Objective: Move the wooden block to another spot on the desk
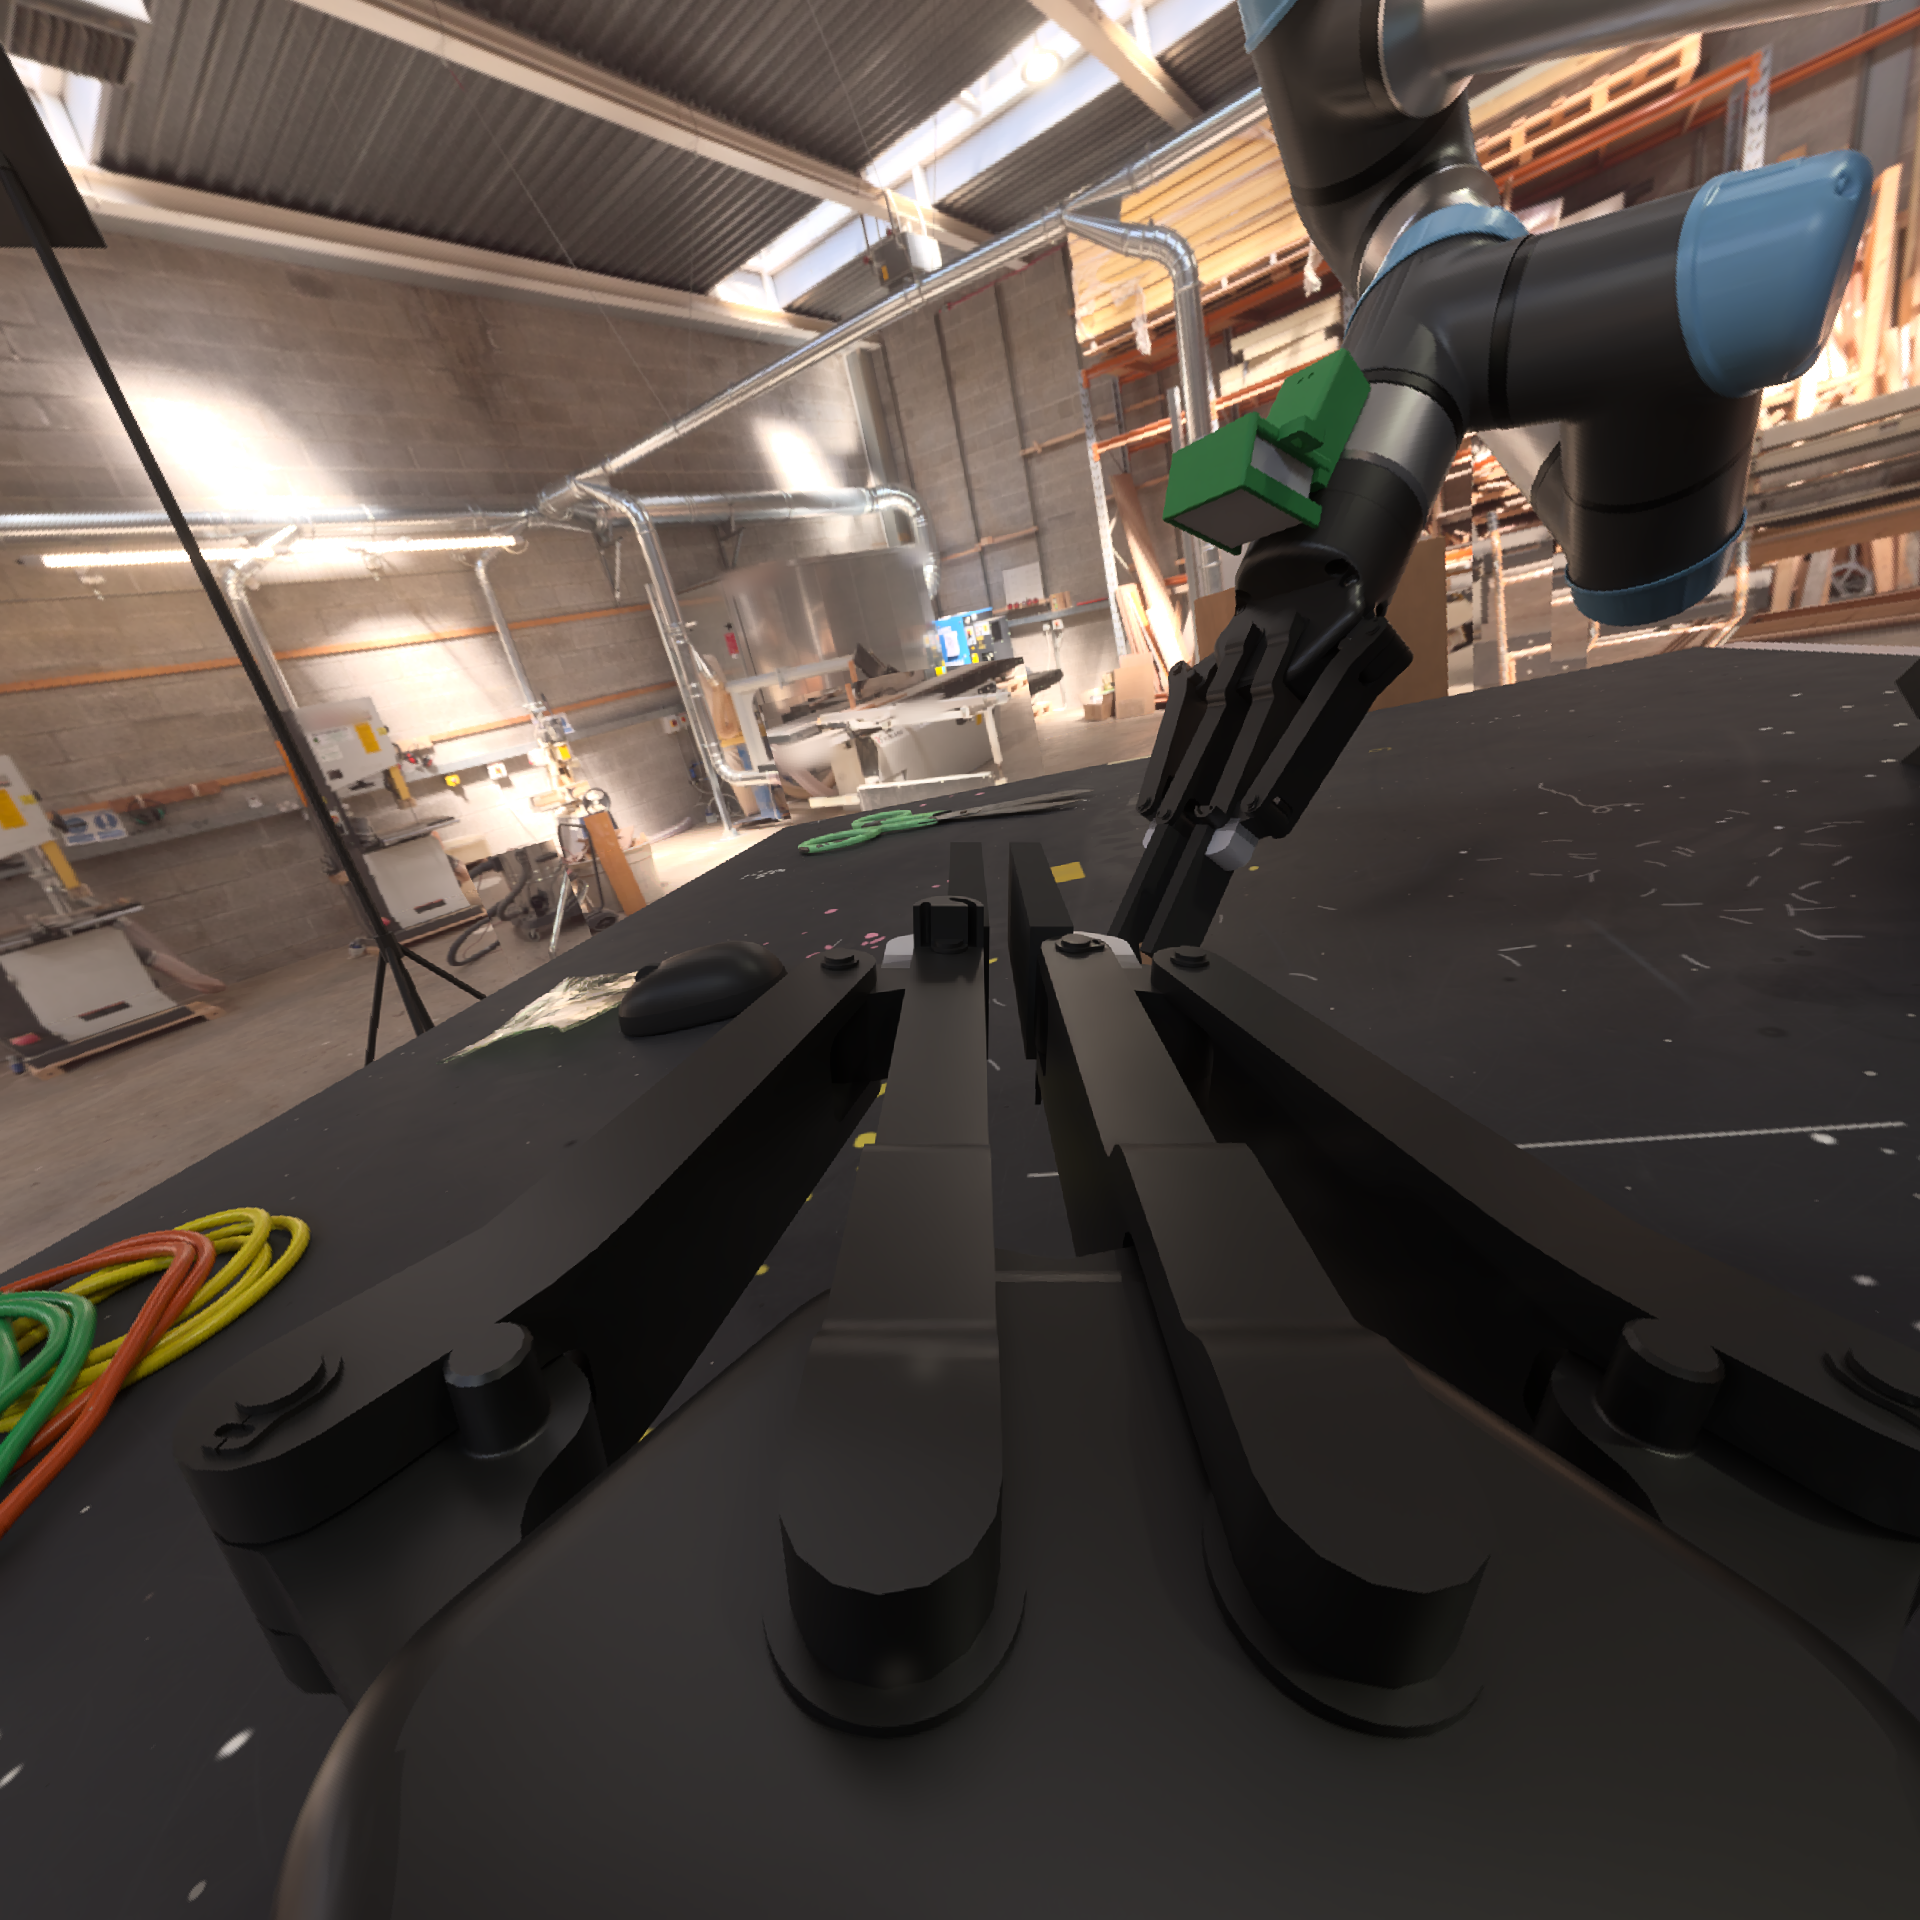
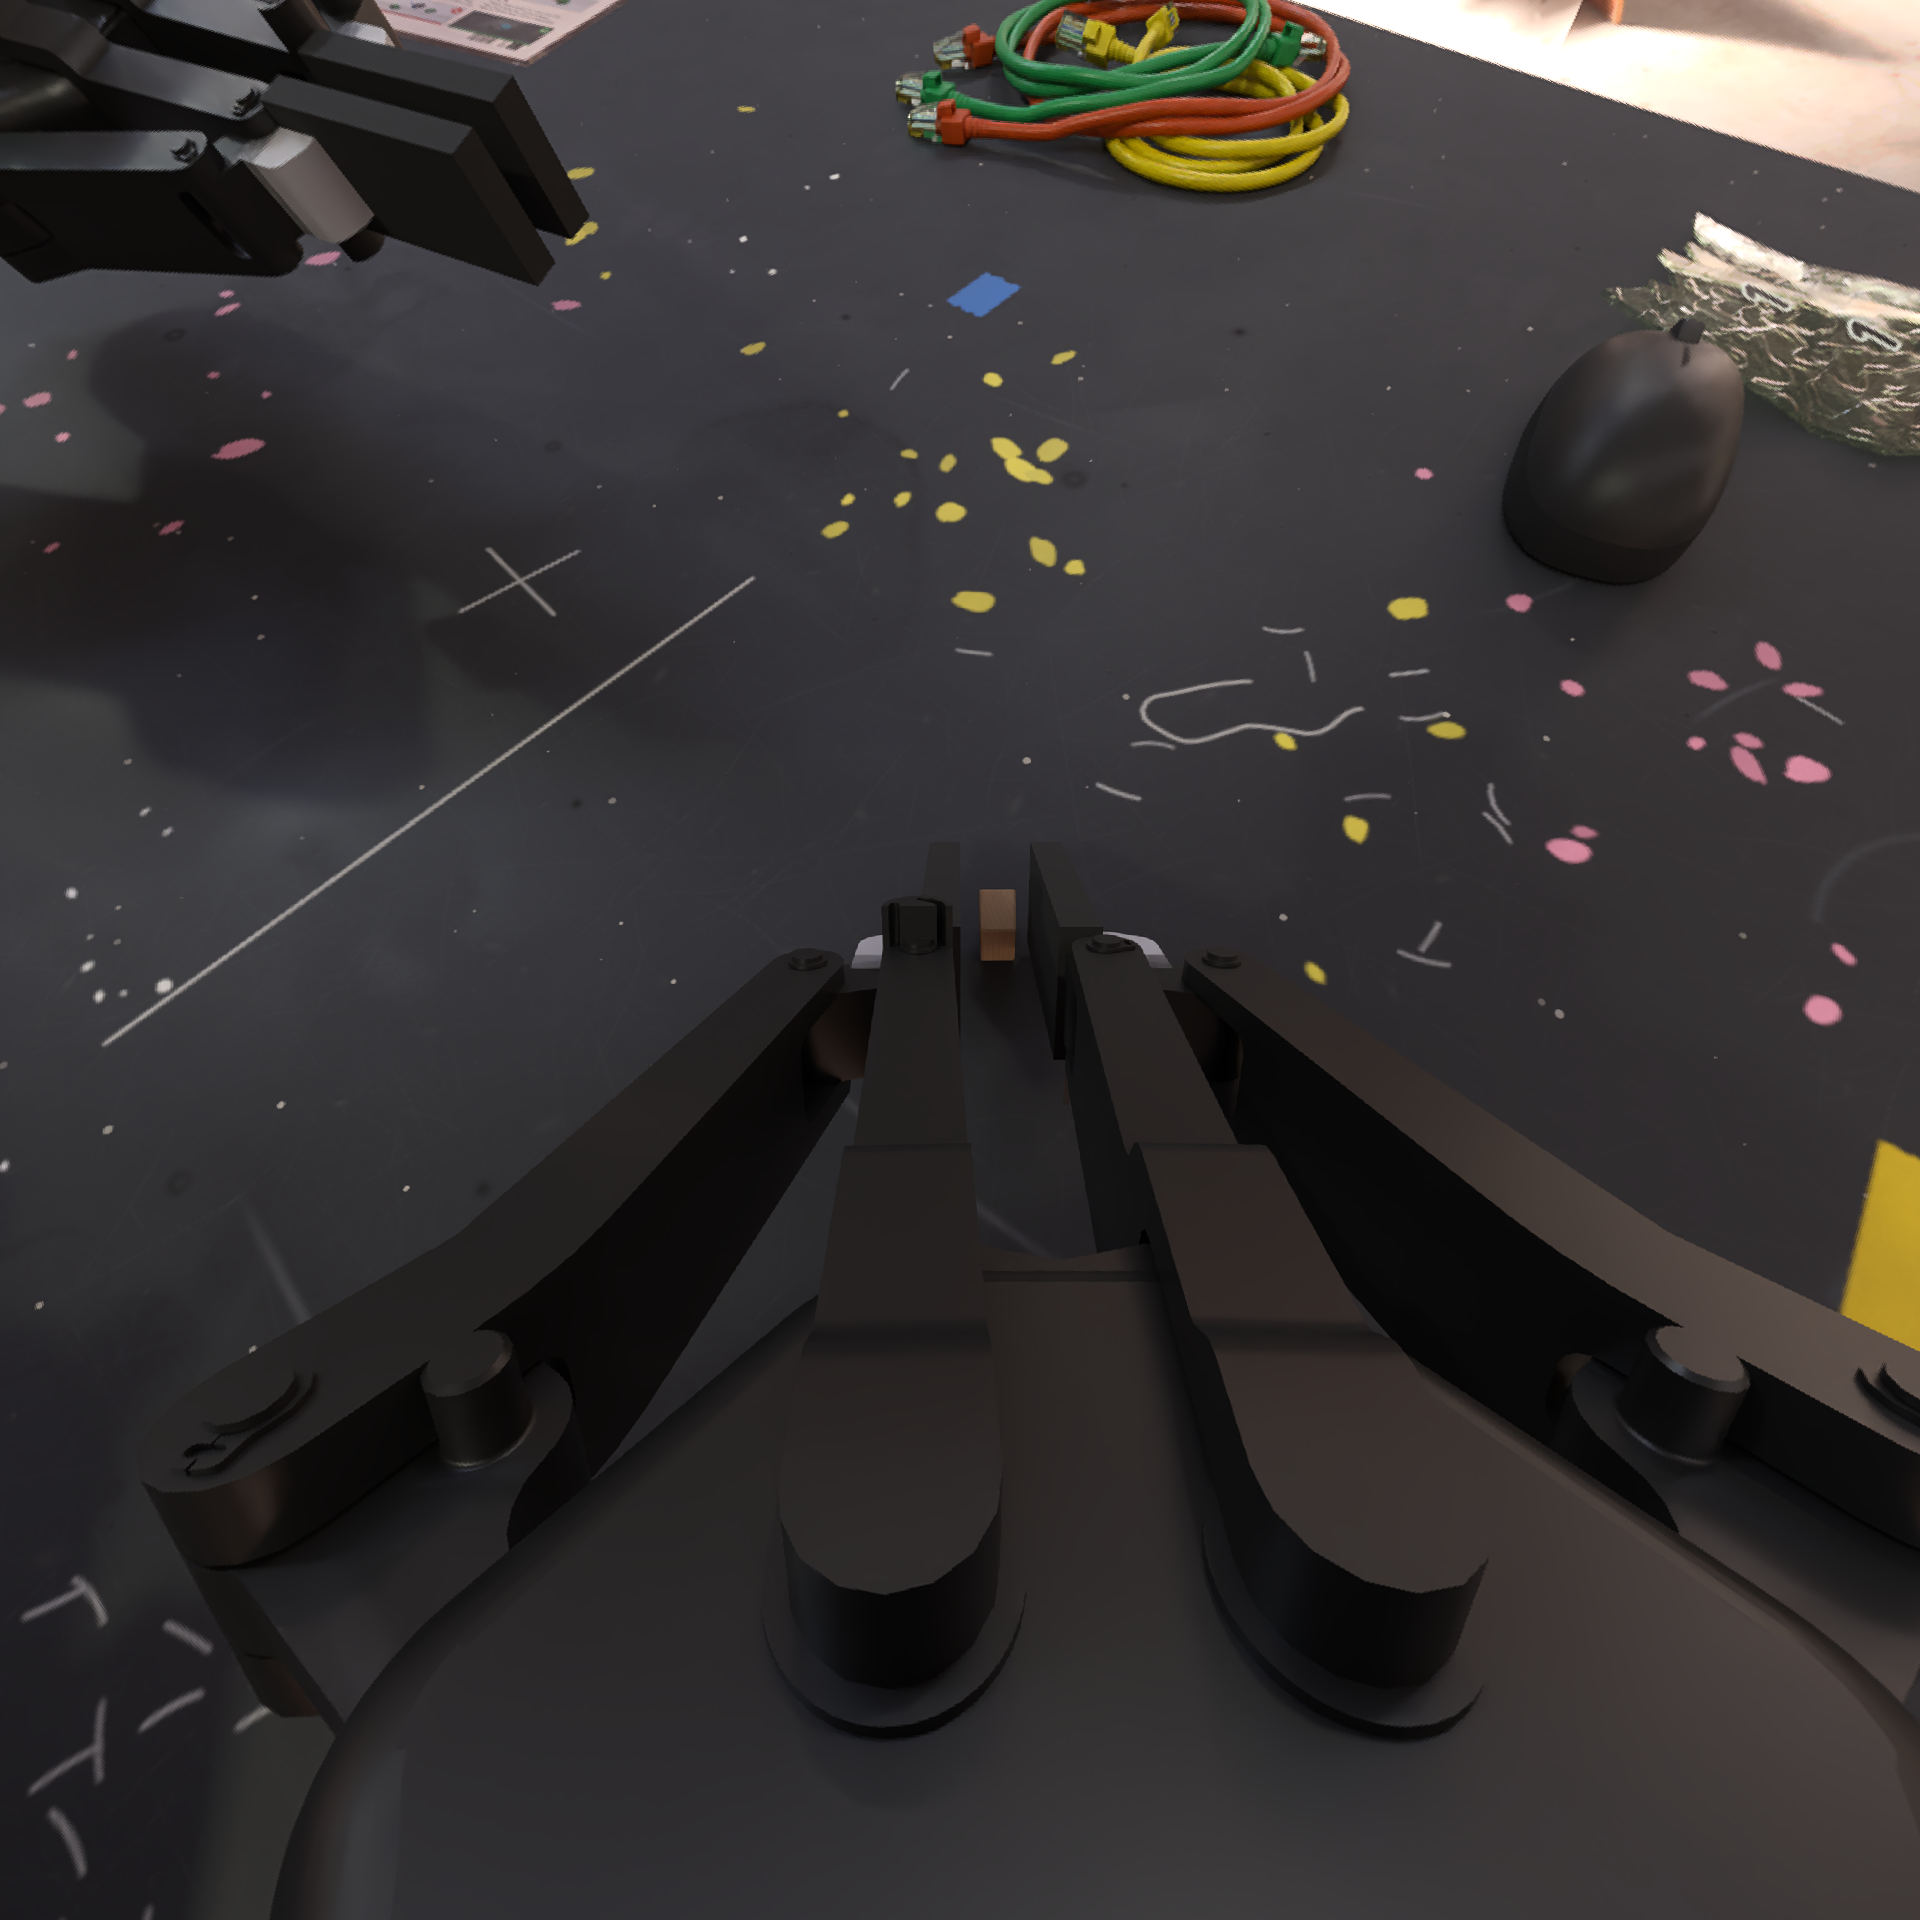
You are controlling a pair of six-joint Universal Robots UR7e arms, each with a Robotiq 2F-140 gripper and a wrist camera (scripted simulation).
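With the right tool [image 2: 995, 894] pinching the wooden block [image 2: 997, 923] at lower centre, carry it level to bare tabletop [image 2: 727, 727], clear of the closed, empty left tool [image 2: 540, 223] at upper left.

We see the tabletop [image 2: 623, 935]: matt black, paint-flecked, chalk-scratched | wooden block [image 2: 997, 923]: pale smooth wood | right hand [image 2: 995, 883]: matt black, metal or plastic we cannot tell | cables [image 2: 1143, 94]: glossy | mouse [image 2: 1621, 468]: smooth satin black | wrapper [image 2: 1808, 343]: crinkled, shiny
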